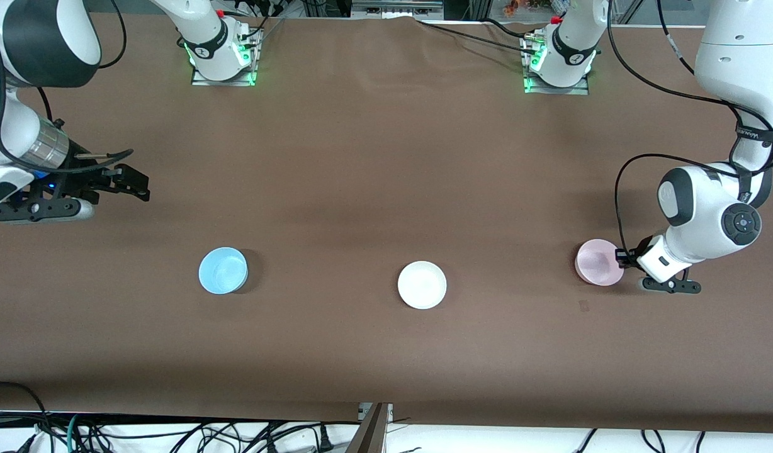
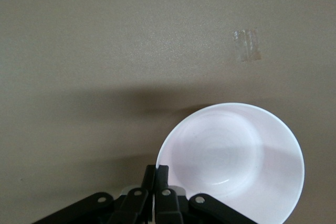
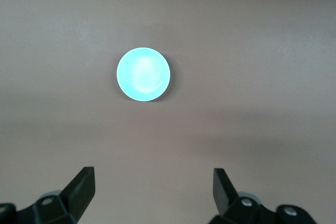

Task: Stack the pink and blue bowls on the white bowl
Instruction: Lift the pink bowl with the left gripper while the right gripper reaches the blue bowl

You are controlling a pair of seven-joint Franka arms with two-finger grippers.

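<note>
1. Front view, orientation: the blue bowl (image 1: 223,270), the white bowl (image 1: 422,285) and the pink bowl (image 1: 598,262) all stand upright with their openings facing up. Being round, they have no long axis.
2. Front view, layout: the three bowls form a row along the brown table (image 1: 386,157). The white bowl is in the middle, the blue bowl is toward the right arm's end and the pink bowl toward the left arm's end, each well apart from the next.
3. Front view, grippers: the left gripper (image 1: 620,257) is down at the pink bowl's rim, on the side toward the left arm's end. The right gripper (image 1: 141,187) hangs over bare table, well apart from the blue bowl.
4. Left wrist view: the pink bowl (image 2: 231,161) appears as a smooth, glossy, pale round dish. The left gripper (image 2: 156,178) is at its rim with fingers pressed together on the bowl's edge. A small clear tape scrap (image 2: 247,45) lies on the table near the bowl.
5. Right wrist view: the blue bowl (image 3: 143,73) is a plain, smooth disc of light blue, well apart from the right gripper (image 3: 154,184), whose dark fingers are spread wide with nothing between them
</note>
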